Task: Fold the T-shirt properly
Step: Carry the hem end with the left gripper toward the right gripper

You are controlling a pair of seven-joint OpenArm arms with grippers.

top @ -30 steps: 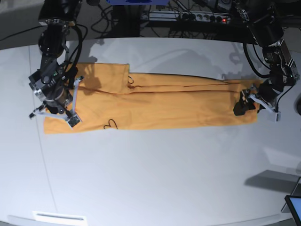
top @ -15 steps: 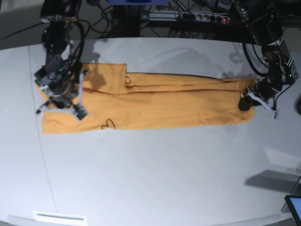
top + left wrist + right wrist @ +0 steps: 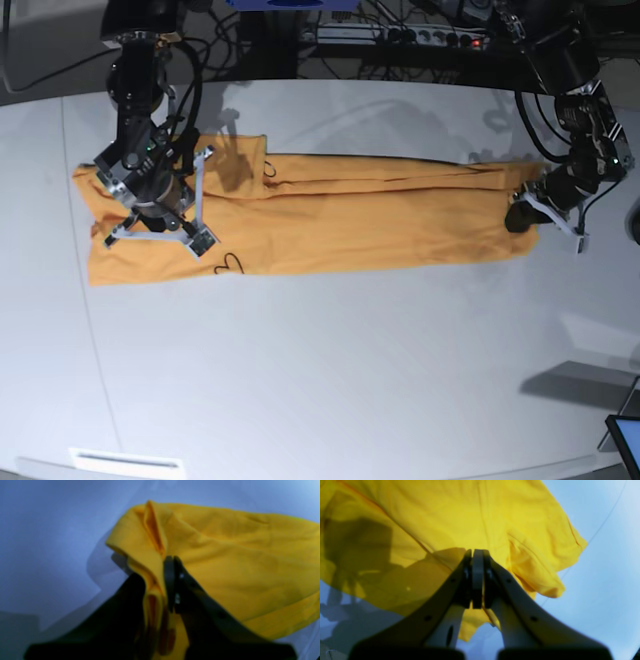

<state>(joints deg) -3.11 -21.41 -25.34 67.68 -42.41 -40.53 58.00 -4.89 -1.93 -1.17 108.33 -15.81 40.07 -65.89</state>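
Across the far half of the white table (image 3: 320,400) lies the T-shirt (image 3: 340,225), a long folded strip; my left gripper (image 3: 160,580) pinches its right end and my right gripper (image 3: 473,580), jaws together, hovers over the left end. Next I judge a crosswise fold, both ends lifting evenly. A power strip (image 3: 400,37) beyond the far edge stays clear.

1. No legible text, brand, number or sign in any view.
2. T-shirt (image 3: 330,225): cloth with a small black heart outline visible.
3. White strip (image 3: 125,461) at the tabletop's near edge: any marking on it is too small to read.
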